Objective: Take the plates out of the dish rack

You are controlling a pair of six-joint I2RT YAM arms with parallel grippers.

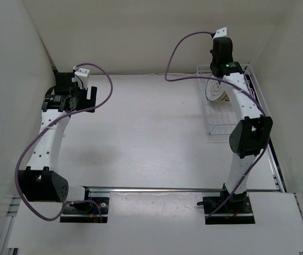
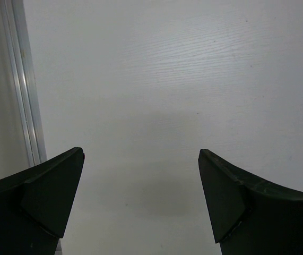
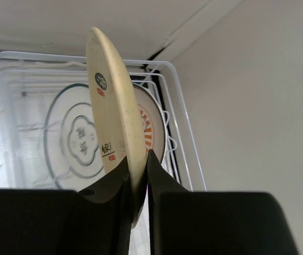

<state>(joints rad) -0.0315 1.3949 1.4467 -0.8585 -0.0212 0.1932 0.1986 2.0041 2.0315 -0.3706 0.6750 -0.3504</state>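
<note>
Cream plate (image 3: 114,106) in right pincer (image 3: 138,159), rack (image 3: 181,106) behind.

One cream plate (image 3: 114,95) between the right jaws, one dark-rimmed plate (image 3: 71,138) beyond them to the left, one orange-rayed plate (image 3: 154,130) just behind to their right: three plates. One rack (image 1: 217,119). Two arms: left arm (image 1: 50,138), right arm (image 1: 244,101).

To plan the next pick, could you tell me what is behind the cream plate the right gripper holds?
In the dish rack stand a dark-rimmed white plate and an orange-patterned plate, each partly covered by it.
</note>
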